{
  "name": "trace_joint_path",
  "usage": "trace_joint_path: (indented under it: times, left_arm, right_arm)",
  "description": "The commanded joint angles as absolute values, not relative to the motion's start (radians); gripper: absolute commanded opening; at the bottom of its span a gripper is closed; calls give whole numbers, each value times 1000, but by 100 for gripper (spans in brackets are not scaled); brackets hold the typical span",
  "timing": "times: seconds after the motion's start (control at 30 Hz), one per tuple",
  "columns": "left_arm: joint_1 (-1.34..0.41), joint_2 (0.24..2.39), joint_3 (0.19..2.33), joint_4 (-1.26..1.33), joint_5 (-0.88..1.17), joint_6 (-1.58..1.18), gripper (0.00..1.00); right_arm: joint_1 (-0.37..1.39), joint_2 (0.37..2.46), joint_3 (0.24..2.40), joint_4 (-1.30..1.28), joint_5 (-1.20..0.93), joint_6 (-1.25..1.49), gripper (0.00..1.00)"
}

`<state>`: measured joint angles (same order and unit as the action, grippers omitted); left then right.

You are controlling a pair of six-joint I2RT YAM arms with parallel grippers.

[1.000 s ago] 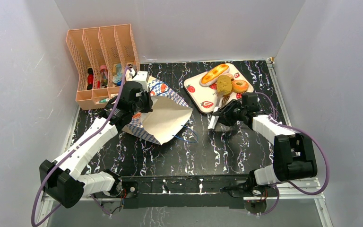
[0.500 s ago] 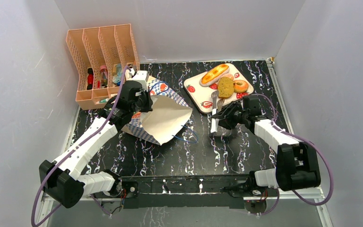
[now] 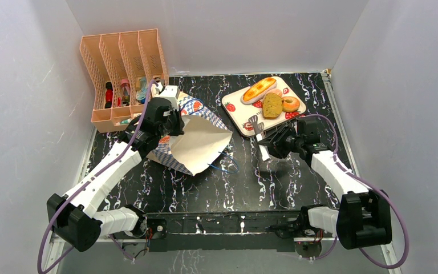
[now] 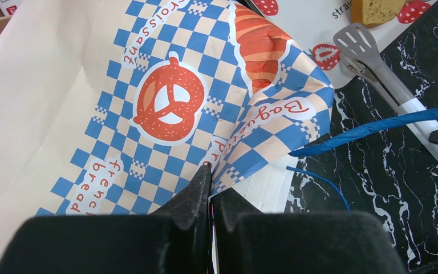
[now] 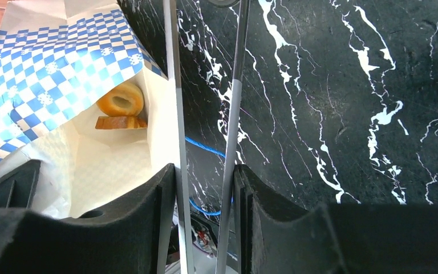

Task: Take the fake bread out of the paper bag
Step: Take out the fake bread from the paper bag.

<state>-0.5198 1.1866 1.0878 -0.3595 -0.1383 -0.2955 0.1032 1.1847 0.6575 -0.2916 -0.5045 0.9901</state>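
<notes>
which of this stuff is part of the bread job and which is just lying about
Job: paper bag, bagel and slice inside it, bread on the tray, tongs, left gripper pinching the bag, right gripper holding the tongs.
Lying about: peach file rack with its contents.

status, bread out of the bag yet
Left pincer shut on bag rim. Right pincer holds tongs. Four pieces on tray; ring and slice inside bag. Nothing blocking.

On the paper bag (image 4: pixel 165 103), "french bread", "Baguet", "roissant"; on the tray (image 4: pixel 313 17), "stra".
</notes>
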Motion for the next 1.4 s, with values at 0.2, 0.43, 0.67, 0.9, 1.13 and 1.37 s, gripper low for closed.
trace_joint_path:
  times: [0.2,0.43,0.67,0.9,1.13,1.37]
  left_arm:
    - [-515,1171,1113,-349,-138,-269,0]
    - [-515,1185,1106,-320,-119,-267,0]
    - [-515,1195,1116,-318,-103,-255,0]
    - [-515,1207,1116,-321,-104,-251,0]
    - [-515,1215,1101,-312,-98,-255,0]
    - [-515,1232,1094,-267,-77,-270,0]
  right_arm:
    - [116,1077,677,-329,-478,962,32]
    - [142,986,748,-428,-450,923,30]
    - [160,909,798,-568,-466,859,26]
    - [206,838,792,-647,-497,807,25]
    - [274,790,828,-713,-493,806,25]
    - [299,762,868,-799,-537,805,24]
